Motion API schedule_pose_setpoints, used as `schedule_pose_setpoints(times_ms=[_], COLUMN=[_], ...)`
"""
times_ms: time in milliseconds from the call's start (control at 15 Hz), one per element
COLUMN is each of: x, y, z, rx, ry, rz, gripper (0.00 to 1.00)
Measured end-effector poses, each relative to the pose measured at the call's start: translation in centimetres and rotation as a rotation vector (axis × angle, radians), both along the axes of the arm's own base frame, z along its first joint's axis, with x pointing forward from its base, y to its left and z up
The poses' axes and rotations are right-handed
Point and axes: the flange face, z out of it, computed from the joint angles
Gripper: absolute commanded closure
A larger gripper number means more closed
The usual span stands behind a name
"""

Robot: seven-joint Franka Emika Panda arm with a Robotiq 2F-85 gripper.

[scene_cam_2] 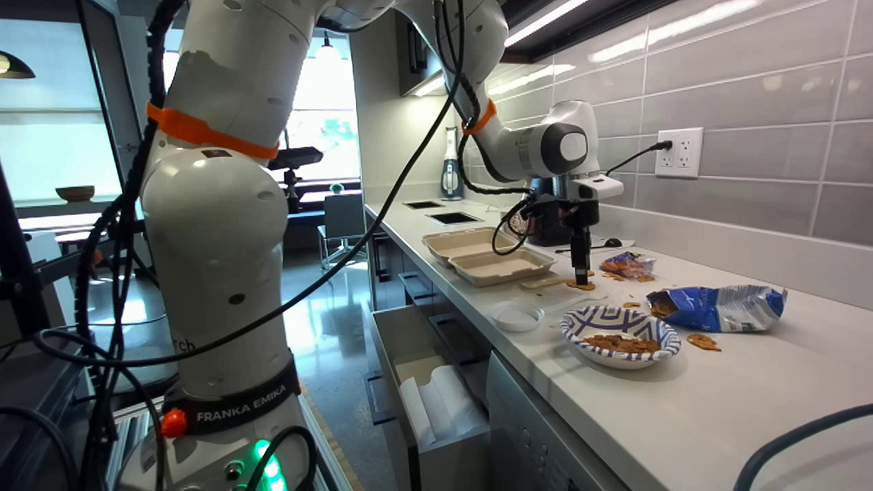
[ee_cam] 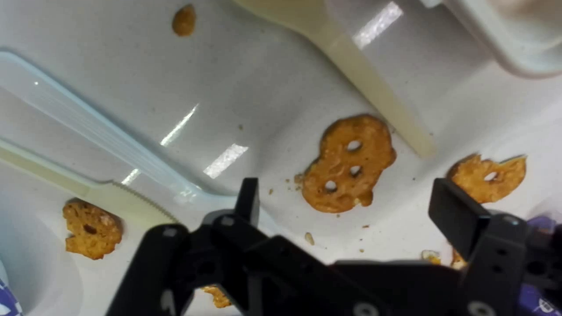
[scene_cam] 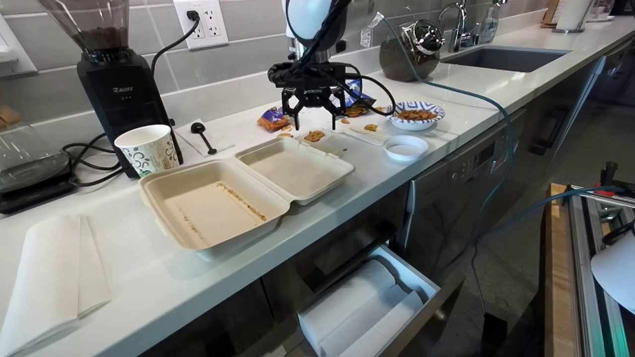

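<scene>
Golden-brown, three-holed pretzel crisp (ee_cam: 349, 169), flat on the glossy white countertop (ee_cam: 281, 74), framed in the wrist view by the fingertips of the black two-fingered gripper (scene_cam: 315, 127). Jaws spread wide, nothing held; cannot tell whether the tips touch the countertop.

Left to right in that view: ragged brown pretzel piece (ee_cam: 96, 235) just below a cream, serrated plastic knife (ee_cam: 105, 196); alongside, pale bluish translucent plastic utensil (ee_cam: 114, 138), partly hidden by the gripper; near the top, small brown fragment (ee_cam: 183, 20); next, cream, spoon-like plastic utensil (ee_cam: 367, 83), handle slanting down close beside the crisp; farther right, broken golden-brown pretzel half (ee_cam: 476, 181), partly behind the gripper.

In an exterior view, left to right: open beige clamshell container (scene_cam: 255, 181), brown crumbs (scene_cam: 241, 200) along its base; small blue-and-orange snack packet (scene_cam: 273, 119); shallow, round white dish (scene_cam: 406, 148); just behind the dish, blue-and-white patterned paper bowl (scene_cam: 415, 105), brown pieces (scene_cam: 415, 115) inside.
</scene>
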Motion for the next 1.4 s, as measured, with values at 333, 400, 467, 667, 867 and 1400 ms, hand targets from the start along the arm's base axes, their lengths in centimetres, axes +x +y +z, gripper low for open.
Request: schedule_pose_setpoints(times_ms=[333, 400, 467, 667, 867, 1400], x=[0.0, 0.0, 0.0, -0.1, -0.1, -0.1], y=[-0.2, -0.2, -0.3, -0.4, -0.6, -0.5], z=[0.0, 0.0, 0.0, -0.2, -0.7, -1.6], rx=[0.004, 0.004, 0.005, 0.007, 0.008, 0.008], ry=[-0.005, -0.006, -0.007, -0.006, -0.001, 0.009], rz=[-0.046, -0.056, -0.068, -0.099, -0.13, -0.155], gripper=[0.0, 0.0, 0.0, 0.0, 0.0, 0.4])
